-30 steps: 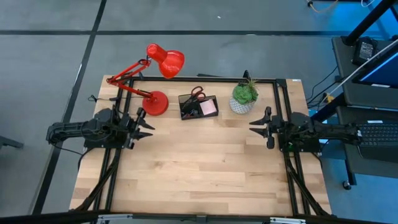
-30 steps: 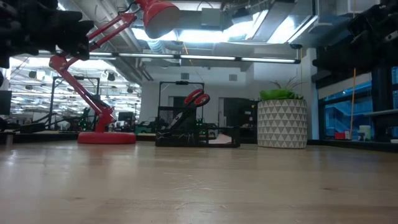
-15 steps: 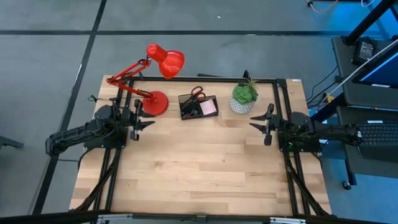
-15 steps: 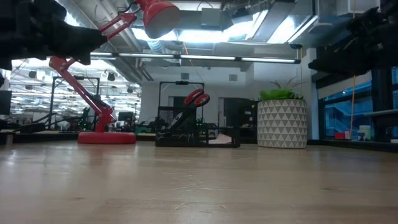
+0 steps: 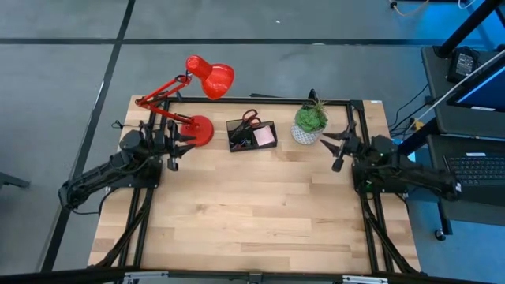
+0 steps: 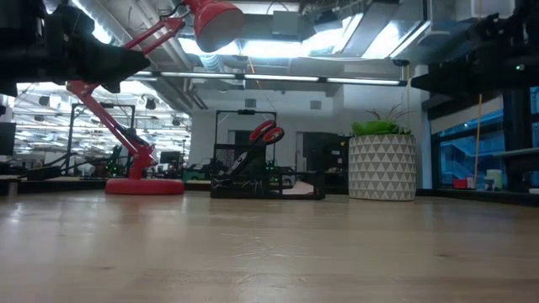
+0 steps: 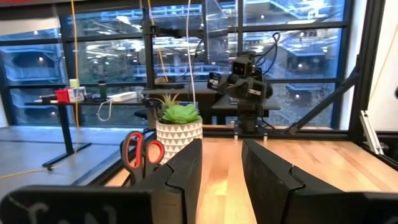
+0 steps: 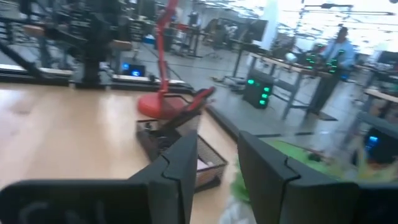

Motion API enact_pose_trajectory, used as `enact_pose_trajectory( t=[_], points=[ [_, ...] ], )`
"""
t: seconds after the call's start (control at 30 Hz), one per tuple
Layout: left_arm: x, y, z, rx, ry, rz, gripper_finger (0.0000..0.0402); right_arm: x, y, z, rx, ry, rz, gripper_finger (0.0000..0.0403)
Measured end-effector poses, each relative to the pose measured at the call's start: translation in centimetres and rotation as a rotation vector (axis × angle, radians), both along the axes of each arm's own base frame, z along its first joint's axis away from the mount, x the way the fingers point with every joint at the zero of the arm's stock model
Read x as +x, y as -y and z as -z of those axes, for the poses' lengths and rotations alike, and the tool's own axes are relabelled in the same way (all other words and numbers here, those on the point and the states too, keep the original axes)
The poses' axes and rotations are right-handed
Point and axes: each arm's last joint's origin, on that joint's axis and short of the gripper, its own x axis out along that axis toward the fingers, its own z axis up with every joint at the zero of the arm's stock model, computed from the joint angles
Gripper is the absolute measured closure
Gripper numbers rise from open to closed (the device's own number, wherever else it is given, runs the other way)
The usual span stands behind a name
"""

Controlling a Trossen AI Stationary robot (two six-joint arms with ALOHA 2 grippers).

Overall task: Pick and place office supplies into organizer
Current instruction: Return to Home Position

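Observation:
The black mesh organizer (image 5: 251,135) sits near the table's far edge, also in the low view (image 6: 253,178) and the right wrist view (image 8: 180,148). Red-handled scissors (image 5: 250,118) stand in it, handles up (image 7: 142,151). A pink sticky-note pad (image 5: 265,136) lies in its right part. My left gripper (image 5: 188,140) hovers open left of the organizer, beside the lamp base; its fingers show in its wrist view (image 7: 221,158). My right gripper (image 5: 330,147) hovers open right of the organizer, by the plant pot (image 8: 217,152). Pens, pencil, block and clips cannot be made out.
A red desk lamp (image 5: 195,101) stands at the far left, its base (image 5: 199,130) close to my left gripper. A potted green plant (image 5: 310,123) in a white pot (image 6: 381,167) stands right of the organizer. The table's near half (image 5: 252,213) is bare wood.
Both arms have swung toward the table's far edge. My left gripper has moved toward the lamp base, and my right gripper toward the plant pot. Each has turned to point more at the organizer. The organizer and its contents have stayed where they were.

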Motion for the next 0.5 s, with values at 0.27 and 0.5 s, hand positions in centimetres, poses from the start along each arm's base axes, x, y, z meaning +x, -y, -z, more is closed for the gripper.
enact_pose_trajectory(
  t=[0.27, 0.5],
  points=[
    [0.00, -0.02, 0.00, -0.001, 0.000, -0.006, 0.0292, -0.37, 0.88, -0.53, -0.032, 0.045, 0.101, 0.0285],
    [0.00, -0.02, 0.01, -0.002, 0.000, -0.007, 0.0293, -0.46, 1.09, -0.33, -0.022, 0.027, 0.124, 0.0285]
  ],
)
